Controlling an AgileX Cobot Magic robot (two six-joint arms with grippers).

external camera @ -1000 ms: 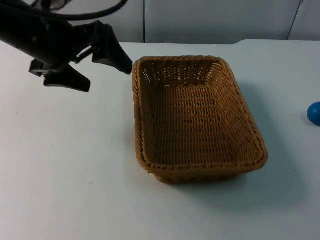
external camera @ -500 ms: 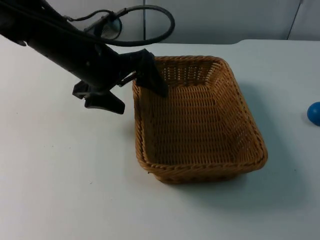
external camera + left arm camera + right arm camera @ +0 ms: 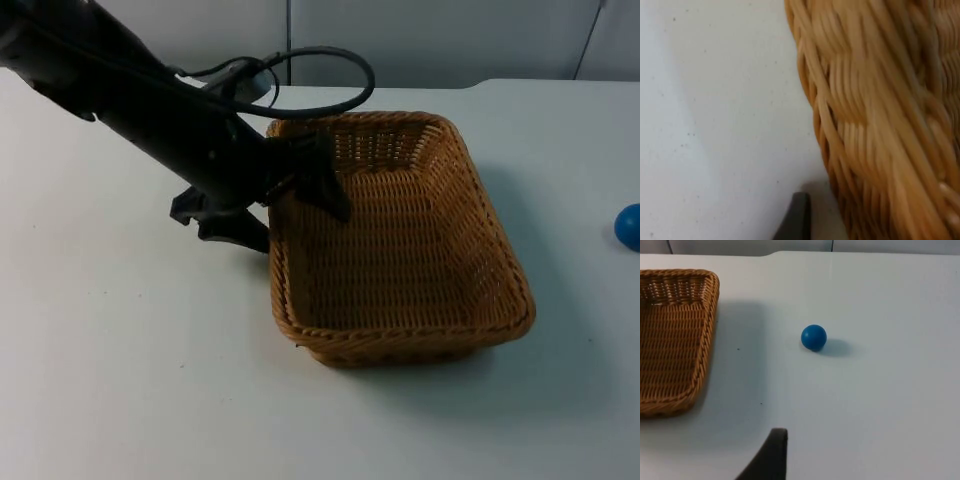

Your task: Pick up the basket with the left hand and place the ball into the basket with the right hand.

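Rectangular woven wicker basket point(image 3: 400, 240) sits flat on the white table top point(image 3: 120, 380). Left gripper point(image 3: 290, 212) straddles its left rim, fingers spread wide, one inside, one outside. Small blue ball point(image 3: 813, 337) rests on the table well right of the basket. Right gripper's spread: cannot tell.

white table point(image 3: 120, 380) before you: wicker basket point(image 3: 400, 240) rests at its centre; blue ball point(image 3: 629, 226) lies at 3 o'clock, well apart.

white table top point(image 3: 120, 380) – matte, evenly lit, grey partition wall point(image 3: 430, 40) behind
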